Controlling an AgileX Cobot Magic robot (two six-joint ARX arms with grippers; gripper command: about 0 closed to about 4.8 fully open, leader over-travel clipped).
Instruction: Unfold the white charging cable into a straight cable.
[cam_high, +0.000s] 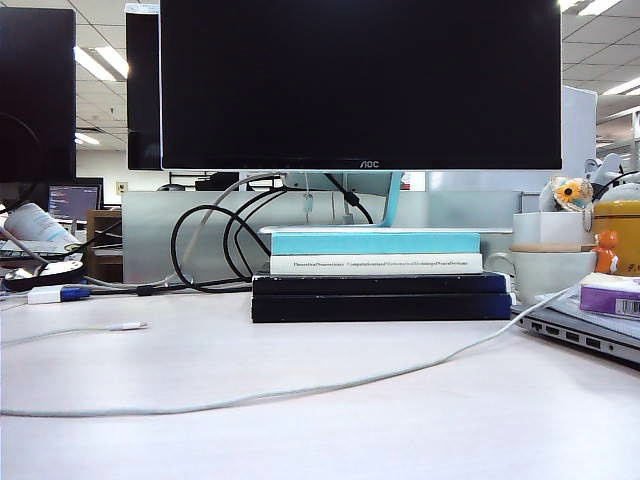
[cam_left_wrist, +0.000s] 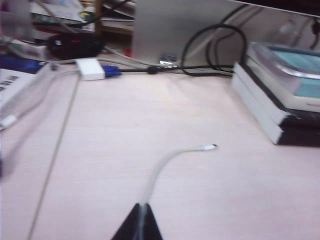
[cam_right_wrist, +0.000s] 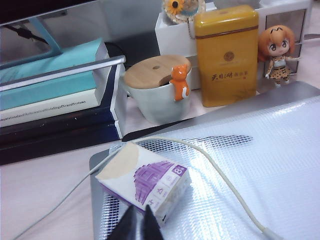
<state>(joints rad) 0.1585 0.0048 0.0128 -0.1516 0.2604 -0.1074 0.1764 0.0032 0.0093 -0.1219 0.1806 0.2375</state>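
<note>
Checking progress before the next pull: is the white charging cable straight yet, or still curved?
Still curved: the white charging cable sags in a long bow across the table.

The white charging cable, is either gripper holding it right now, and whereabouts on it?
The left gripper is shut on the white charging cable, a short way back from its free plug end. The right gripper, above the purple box, holds nothing.

The right pincer (cam_right_wrist: 136, 225) is seen low over a purple-and-white box (cam_right_wrist: 145, 182), its dark tips close together with a narrow gap and nothing between them. The white charging cable (cam_right_wrist: 215, 170) is draped across a silver laptop lid (cam_right_wrist: 280, 150), passing behind the box. A lidded mug (cam_right_wrist: 155, 95), yellow tin (cam_right_wrist: 227, 55) and figurine (cam_right_wrist: 277, 52) are ranged behind.
</note>
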